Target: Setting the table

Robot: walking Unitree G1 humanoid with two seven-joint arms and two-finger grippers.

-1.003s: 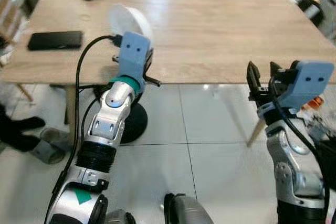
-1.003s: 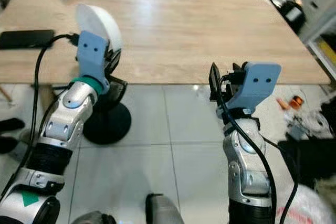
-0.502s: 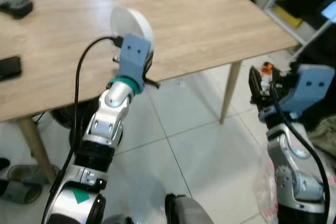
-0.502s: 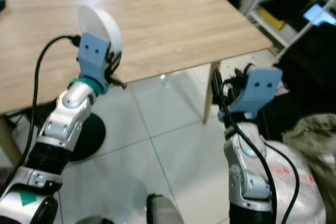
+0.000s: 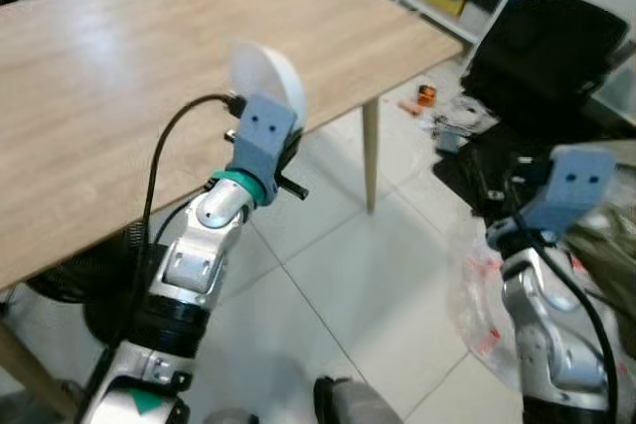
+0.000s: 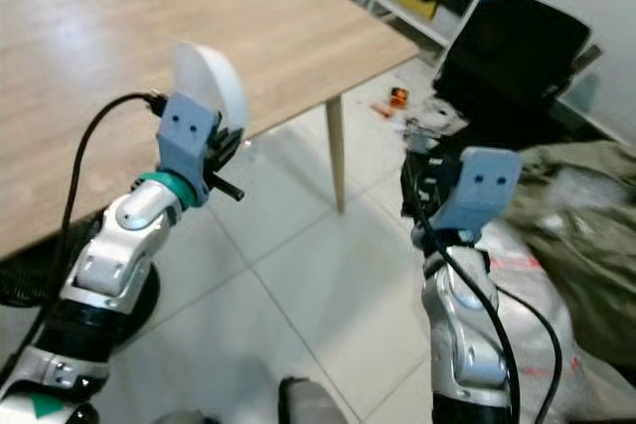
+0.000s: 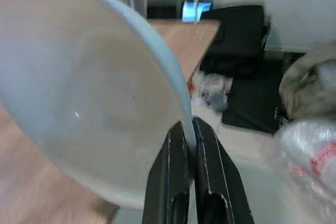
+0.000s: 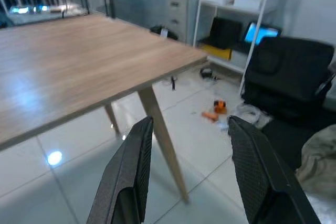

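1. White plate (image 5: 266, 84) is up on edge in my left claw (image 5: 264, 122), left eye view. It sits over the near edge of the light wood worktop (image 5: 119, 67), close to the corner by the leg. The tiled floor (image 5: 378, 275) runs below it. My right arm is off the worktop, out over the floor near a black chair (image 5: 556, 47); its claw (image 5: 497, 196) is too hidden behind the blue wrist housing to read here.

2. Right eye view, same layout: the plate (image 6: 211, 81) is tilted, almost vertical, with its rim toward the worktop (image 6: 109, 37). A grey-green bundle (image 6: 586, 206) lies on the floor by the right arm.

3. Left wrist view: both black fingers (image 7: 176, 182) are pinched tight on the plate rim (image 7: 181, 124), a thin edge grip. My judgement is that it could pivot or slip if I swing fast.

4. Right wrist view: the fingers (image 8: 131, 177) are spread wide with nothing between them, looking at the worktop corner (image 8: 178, 59) and leg.

5. To do it well, I'd carry the plate further in over the wood, away from the corner. Then I'd roll the wrist until it's flat, lower until it rests on the surface, and only then let go. Slow moves, and the right arm kept out of the way.
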